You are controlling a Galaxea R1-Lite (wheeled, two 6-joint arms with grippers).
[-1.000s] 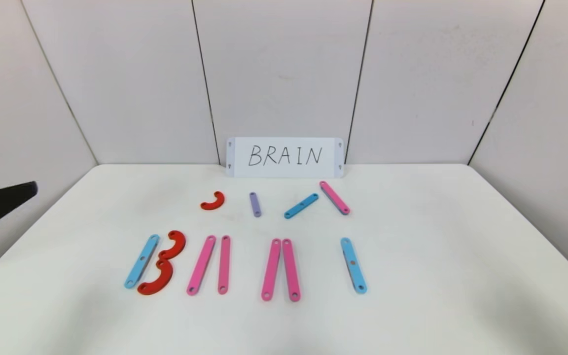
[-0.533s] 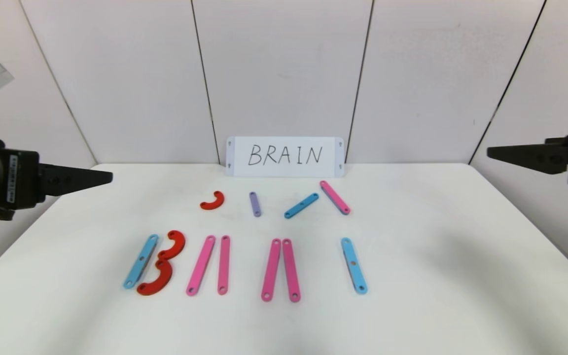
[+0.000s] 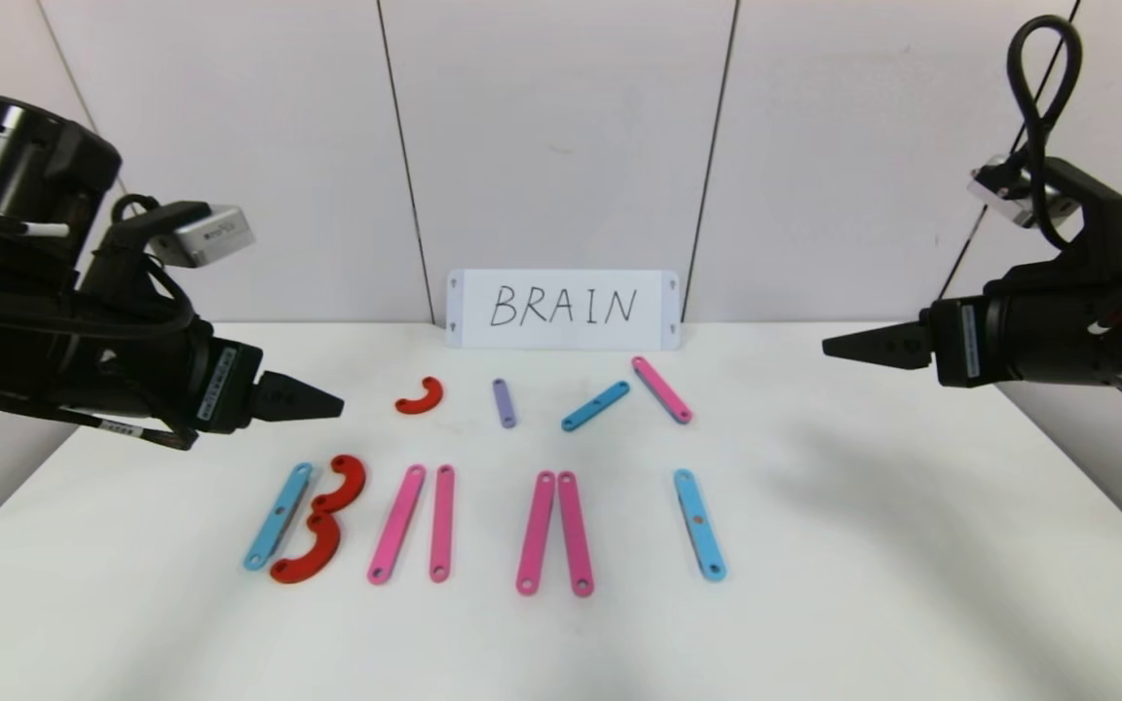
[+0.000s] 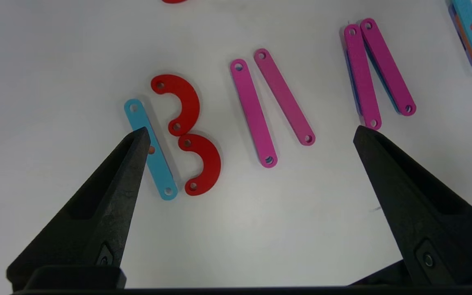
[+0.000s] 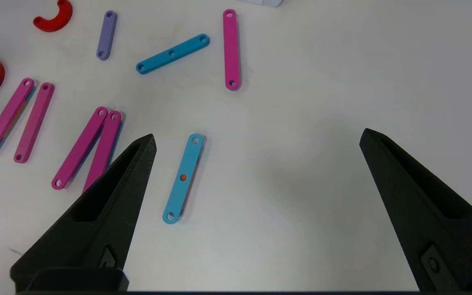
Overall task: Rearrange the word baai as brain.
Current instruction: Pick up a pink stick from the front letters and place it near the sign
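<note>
Far left, the left gripper [image 3: 327,401] hangs above the worktop [image 3: 863,545], jaws spread wide and holding nothing, just behind the B. That B is a light-blue strip [image 3: 279,515] with two red curves [image 3: 327,521] stacked against it, already right for BRAIN, so it likely stays put. Next along, the first pink pair [image 3: 415,523] leans together like an A; my read is this one must become the R, which explains the spare red curve [image 3: 421,397] waiting behind it. The short purple strip [image 3: 504,403] sits there too, probably a crossbar. Centre, the second pink pair [image 3: 554,532] touches at its far tips, another A. Then the lone light-blue I [image 3: 698,524]. Behind it, a spare blue strip [image 3: 595,406] and spare pink strip [image 3: 661,389], presumably stock for the N. Against the wall, the BRAIN card [image 3: 562,310]. Far right, the right gripper [image 3: 839,348] hovers high, jaws parted wide, empty, well apart from every piece.
</note>
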